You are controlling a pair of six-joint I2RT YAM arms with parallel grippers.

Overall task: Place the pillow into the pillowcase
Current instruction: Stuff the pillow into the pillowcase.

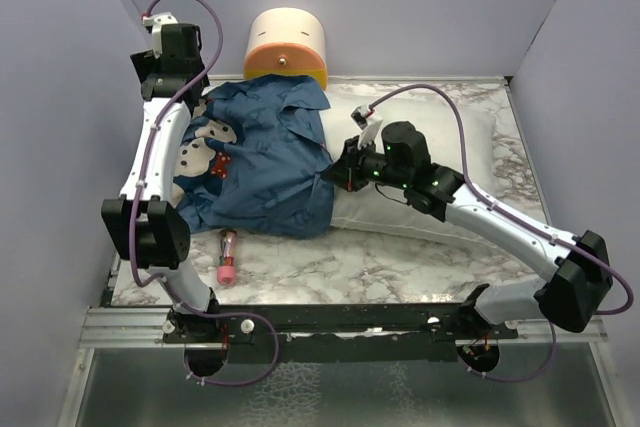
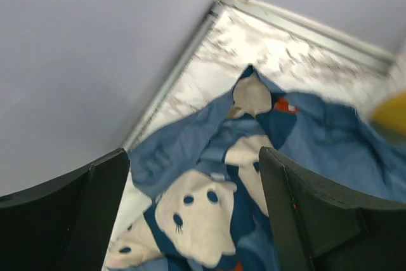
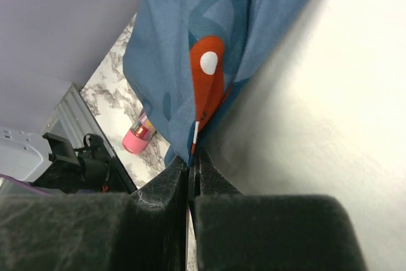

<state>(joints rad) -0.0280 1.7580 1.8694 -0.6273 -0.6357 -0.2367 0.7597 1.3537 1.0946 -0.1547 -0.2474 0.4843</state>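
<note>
The blue pillowcase (image 1: 262, 159) with white mouse faces lies bunched on the table's left half, over the left end of the white pillow (image 1: 440, 162). My right gripper (image 1: 337, 173) is shut on the pillowcase's right edge; in the right wrist view its jaws (image 3: 193, 157) pinch the blue cloth (image 3: 190, 49) by a red dotted patch, with the pillow (image 3: 317, 93) alongside. My left gripper (image 1: 172, 82) is open and empty at the back left, above the pillowcase (image 2: 209, 201); its fingers (image 2: 298, 207) stand wide apart.
A cream-and-orange cylinder (image 1: 286, 47) stands at the back, touching the pillowcase. A pink-capped tube (image 1: 227, 257) lies on the marble table (image 1: 380, 262) near the front left. Grey walls close in the left, back and right.
</note>
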